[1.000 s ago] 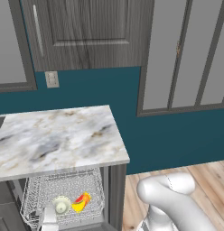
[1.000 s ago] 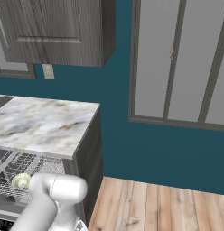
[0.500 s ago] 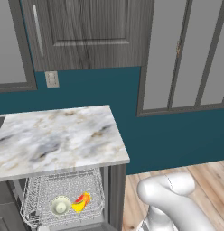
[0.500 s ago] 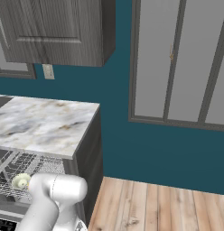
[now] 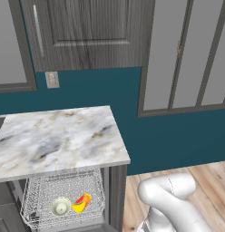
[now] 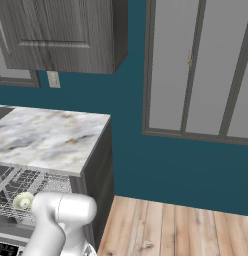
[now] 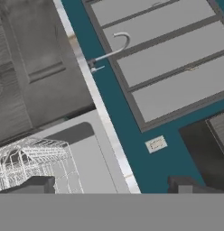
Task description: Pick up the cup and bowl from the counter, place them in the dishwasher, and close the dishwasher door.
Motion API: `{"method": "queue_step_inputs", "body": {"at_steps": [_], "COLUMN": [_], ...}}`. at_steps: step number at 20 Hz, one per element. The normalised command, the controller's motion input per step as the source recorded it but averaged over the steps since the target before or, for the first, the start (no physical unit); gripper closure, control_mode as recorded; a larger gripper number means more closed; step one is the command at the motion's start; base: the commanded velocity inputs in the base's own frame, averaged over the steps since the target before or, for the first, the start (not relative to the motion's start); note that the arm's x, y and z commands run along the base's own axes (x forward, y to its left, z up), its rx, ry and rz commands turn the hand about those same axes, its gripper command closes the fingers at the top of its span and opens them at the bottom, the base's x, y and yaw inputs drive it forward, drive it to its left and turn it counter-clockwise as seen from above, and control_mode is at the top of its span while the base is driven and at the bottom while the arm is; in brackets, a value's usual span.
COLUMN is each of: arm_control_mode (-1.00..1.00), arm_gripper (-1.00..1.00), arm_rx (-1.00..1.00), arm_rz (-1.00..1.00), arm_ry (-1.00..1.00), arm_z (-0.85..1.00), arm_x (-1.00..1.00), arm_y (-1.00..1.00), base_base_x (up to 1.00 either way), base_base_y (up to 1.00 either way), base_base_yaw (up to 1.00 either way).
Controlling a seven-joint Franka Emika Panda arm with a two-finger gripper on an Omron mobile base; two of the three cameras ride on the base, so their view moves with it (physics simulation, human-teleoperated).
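Note:
The white wire rack (image 5: 64, 199) of the dishwasher stands pulled out under the marble counter (image 5: 55, 136). Inside it rests the pale bowl (image 5: 61, 206), with the yellow cup (image 5: 81, 203) tilted right beside it, red mark showing. From the right base view the bowl (image 6: 23, 201) peeks out past the arm, under the counter (image 6: 46, 137). In the hand view my gripper (image 7: 113, 187) is open, its dark fingertips (image 7: 39, 185) wide apart with nothing between them, and the rack (image 7: 32, 164) sits at the lower left. A flat grey panel (image 7: 93, 158) borders the rack; whether it is the dishwasher door I cannot tell.
My white arm (image 5: 168, 204) rises over the wooden floor (image 6: 171, 230) to the right of the dishwasher. Dark wood-grain cabinets (image 5: 87, 31) hang above the counter on the teal wall (image 5: 168, 136). A wall outlet (image 5: 51, 79) and a curved silver faucet (image 7: 116, 49) also show.

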Motion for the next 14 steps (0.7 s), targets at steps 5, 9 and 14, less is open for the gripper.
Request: {"method": "queue_step_inputs", "body": {"at_steps": [5,9,14], "arm_control_mode": [-1.0,-1.0,-1.0], "arm_gripper": [-1.0,-1.0,-1.0], "arm_rx": [0.0,0.0,0.0], "arm_rz": [0.0,0.0,0.0], "arm_ry": [-0.07,-0.04,-0.01], "arm_z": [-0.44,-0.55,-0.58], "arm_x": [-0.32,-0.18,-0.01], "arm_y": [0.08,0.0,0.0], "base_base_x": [0.0,0.0,0.0], "base_base_y": [0.0,0.0,0.0], "base_base_yaw": [0.0,0.0,0.0]}}
